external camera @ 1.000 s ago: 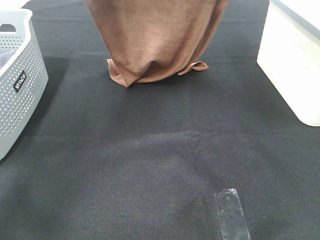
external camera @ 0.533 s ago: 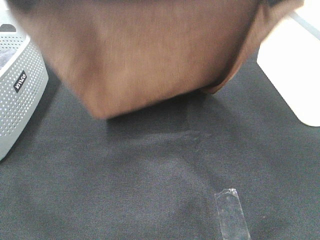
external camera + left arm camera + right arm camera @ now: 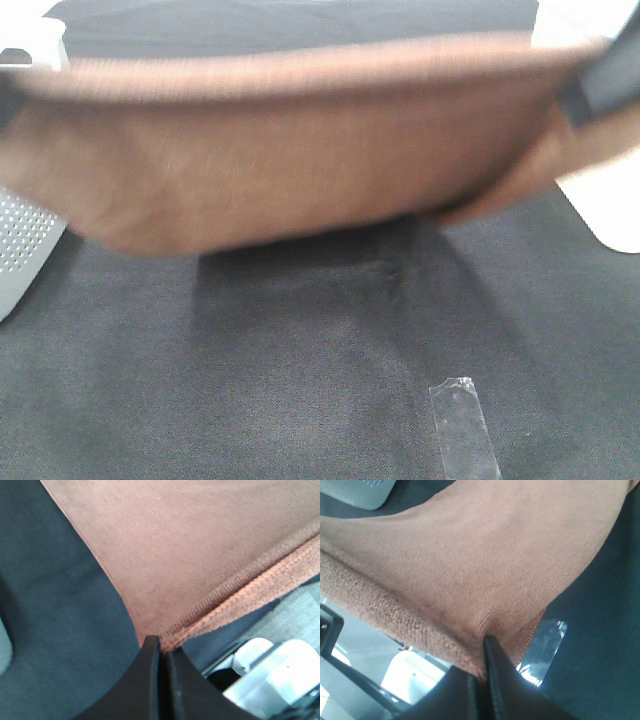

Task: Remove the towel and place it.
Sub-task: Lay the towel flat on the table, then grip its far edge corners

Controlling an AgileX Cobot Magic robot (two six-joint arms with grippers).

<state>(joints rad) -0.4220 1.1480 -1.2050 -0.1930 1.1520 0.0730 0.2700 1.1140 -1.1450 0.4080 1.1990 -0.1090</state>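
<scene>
Towel of brown terry cloth (image 3: pixel 300 170), rectangular and softly napped with a ribbed hem, hangs blurred and stretched wide above the black woven cloth surface (image 3: pixel 300 380), its lower edge sagging in a curve. The left gripper (image 3: pixel 160 645) is clenched on the towel's hemmed edge (image 3: pixel 240 595); the right gripper (image 3: pixel 481 660) pinches a fold at the opposite end. A perforated grey plastic basket (image 3: pixel 25 250) stands at the left, a smooth white box (image 3: pixel 610 200) at the right, a strip of clear tape (image 3: pixel 462 425) nearer the camera.
</scene>
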